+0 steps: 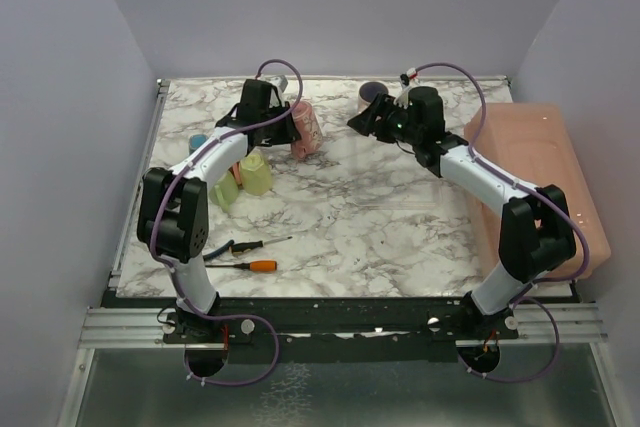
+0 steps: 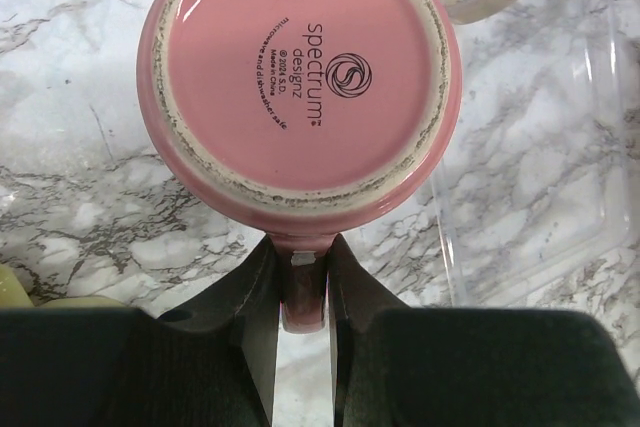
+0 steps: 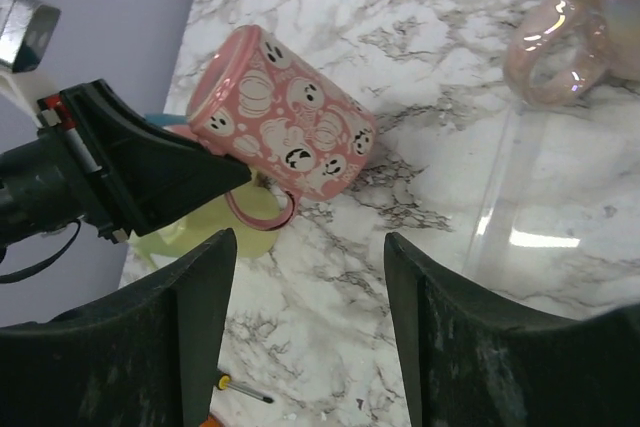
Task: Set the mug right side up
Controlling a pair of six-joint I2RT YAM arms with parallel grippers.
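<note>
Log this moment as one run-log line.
left gripper: shut on handle of pink mug | mug: tilted, not yet upright | right gripper: open, empty, apart from mug

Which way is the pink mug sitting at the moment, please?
Tilted: the pink mug leans, base raised towards the left gripper, which grips its handle; rim pointing away, clear of the table.

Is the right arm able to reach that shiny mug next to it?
Probably yes: the right gripper is open and the shiny mug stands close ahead, with nothing between them.
</note>
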